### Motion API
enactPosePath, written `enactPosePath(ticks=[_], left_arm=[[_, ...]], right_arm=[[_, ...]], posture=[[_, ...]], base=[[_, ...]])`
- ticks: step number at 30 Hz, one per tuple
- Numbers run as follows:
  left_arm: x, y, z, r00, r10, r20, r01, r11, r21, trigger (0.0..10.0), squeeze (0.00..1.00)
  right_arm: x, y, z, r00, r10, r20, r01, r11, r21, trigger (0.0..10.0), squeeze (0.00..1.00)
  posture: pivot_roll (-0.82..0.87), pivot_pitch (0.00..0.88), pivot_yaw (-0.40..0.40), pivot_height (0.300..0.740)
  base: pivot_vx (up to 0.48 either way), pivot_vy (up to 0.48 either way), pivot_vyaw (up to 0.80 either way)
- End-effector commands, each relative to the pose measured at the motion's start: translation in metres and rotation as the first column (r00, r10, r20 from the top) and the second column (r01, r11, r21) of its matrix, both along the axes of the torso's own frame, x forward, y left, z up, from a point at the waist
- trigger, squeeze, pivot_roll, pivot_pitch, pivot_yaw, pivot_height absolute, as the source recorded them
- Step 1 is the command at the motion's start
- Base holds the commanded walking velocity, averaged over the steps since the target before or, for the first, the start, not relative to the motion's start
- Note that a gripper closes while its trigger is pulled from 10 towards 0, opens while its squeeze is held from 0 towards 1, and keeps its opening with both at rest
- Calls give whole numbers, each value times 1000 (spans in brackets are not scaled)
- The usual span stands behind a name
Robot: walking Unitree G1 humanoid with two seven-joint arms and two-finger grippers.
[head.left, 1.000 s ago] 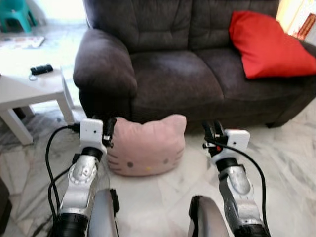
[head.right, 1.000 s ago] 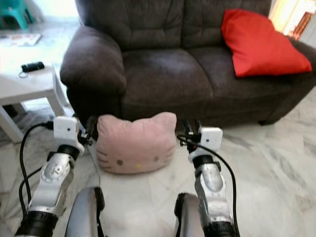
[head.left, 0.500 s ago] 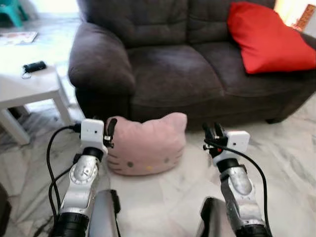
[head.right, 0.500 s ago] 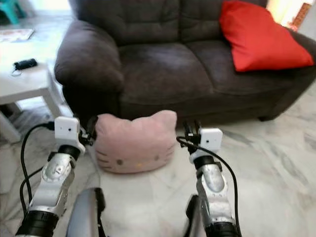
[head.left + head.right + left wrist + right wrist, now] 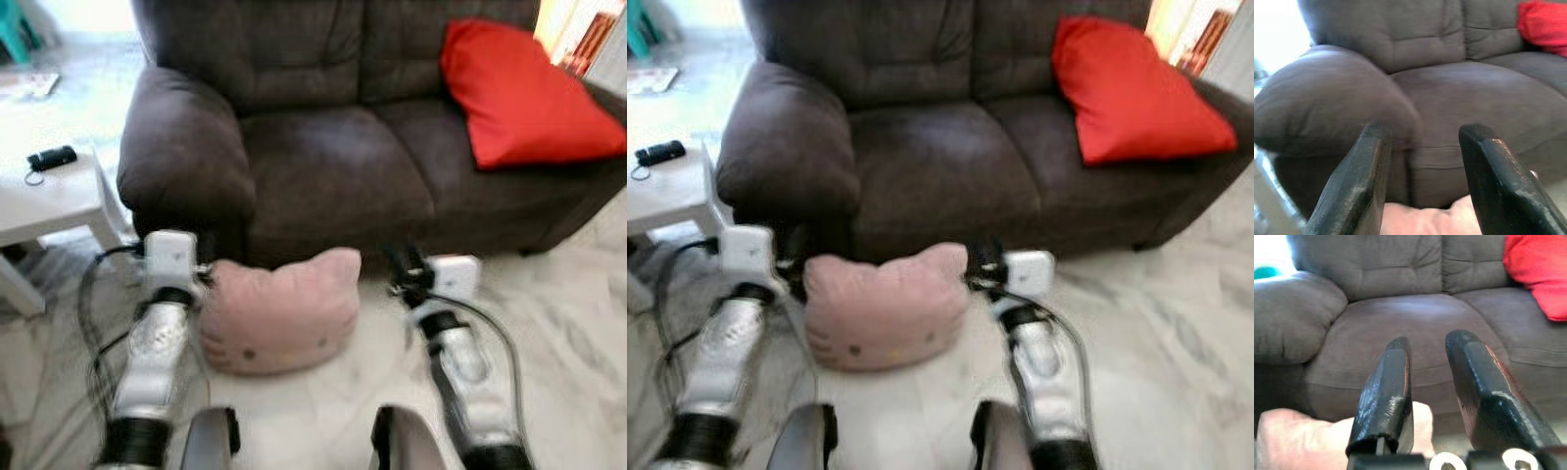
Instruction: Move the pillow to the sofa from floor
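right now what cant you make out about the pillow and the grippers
- Pink pillow: its underside and back, hidden against the floor in the eye views; cut off by the bottom edge in both wrist views.
- Left gripper: whether it touches the pillow; motion blur in the eye views.
- Right gripper: fingertip contact, blurred in the eye views.
- Small black item on the white table: too small to identify.

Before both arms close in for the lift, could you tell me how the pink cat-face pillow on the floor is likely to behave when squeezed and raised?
The pink pillow looks plump and rounded, so it will probably dent under the left gripper and right gripper flanking it. It likely weighs little for its bulk. Its fabric looks matte, so slipping seems unlikely, though it may sag if pinched only at an ear.
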State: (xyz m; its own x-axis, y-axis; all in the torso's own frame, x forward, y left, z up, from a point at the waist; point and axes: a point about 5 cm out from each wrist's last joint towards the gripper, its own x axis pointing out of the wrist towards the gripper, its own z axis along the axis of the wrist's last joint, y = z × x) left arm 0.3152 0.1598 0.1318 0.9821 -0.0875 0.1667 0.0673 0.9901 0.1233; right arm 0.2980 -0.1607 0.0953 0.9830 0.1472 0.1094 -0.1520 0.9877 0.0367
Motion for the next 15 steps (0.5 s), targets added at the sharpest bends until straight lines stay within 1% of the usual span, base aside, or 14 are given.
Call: enactPosePath(ticks=[1, 4, 15], left_arm=[[-2, 17, -2, 999, 47, -11, -47, 999, 16, 10000, 0], [-2, 17, -2, 999, 47, -12, -47, 999, 15, 10000, 0], [-1, 17, -3, 999, 46, -14, -46, 999, 18, 10000, 0]], right_arm=[[2, 16, 4, 998, 53, 18, -53, 999, 6, 10000, 0], [2, 17, 4, 998, 53, 14, -53, 998, 12, 10000, 0], [2, 16, 3, 999, 48, 13, -49, 999, 15, 10000, 0]], posture=[[47, 0, -58, 462], [47, 0, -59, 462], [46, 0, -57, 462]], base=[[304, 0, 800], [300, 0, 800], [300, 0, 0]])
